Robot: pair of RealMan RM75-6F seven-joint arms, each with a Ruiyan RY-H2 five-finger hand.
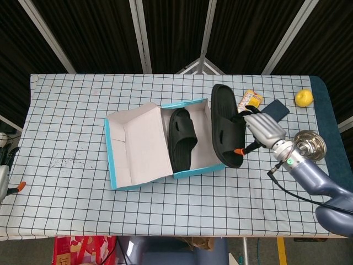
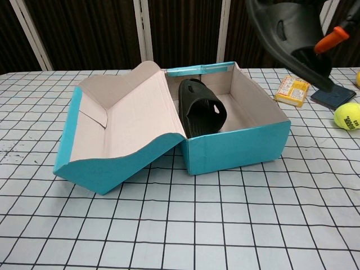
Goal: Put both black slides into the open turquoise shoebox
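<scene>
The right hand point(image 1: 259, 128) gripped the second black moulded-foam slide point(image 1: 226, 132) by its right edge, fingers closed on the sole, and held it in the air above the right wall of the open turquoise cardboard shoebox point(image 1: 198, 168). The first black slide point(image 1: 182, 138) lay inside the box, leaning along the left side by the lid hinge. The left hand point(image 1: 4, 176) was barely in view at the table's left edge, and whether its fingers were open or closed could not be told.

The slide looked light, rubbery and a little flexible, unlikely to be harmed by a drop; the edge grip seemed adequate, though the long sole could swing or catch. The free room lay in the right half of the box, between the first slide and the right wall. That wall and the near turquoise rim were the edges to clear. The yellow packet point(image 1: 249, 99), dark wallet point(image 1: 276, 109) and steel bowl point(image 1: 311, 144) sat well to the right, outside the likely path.
</scene>
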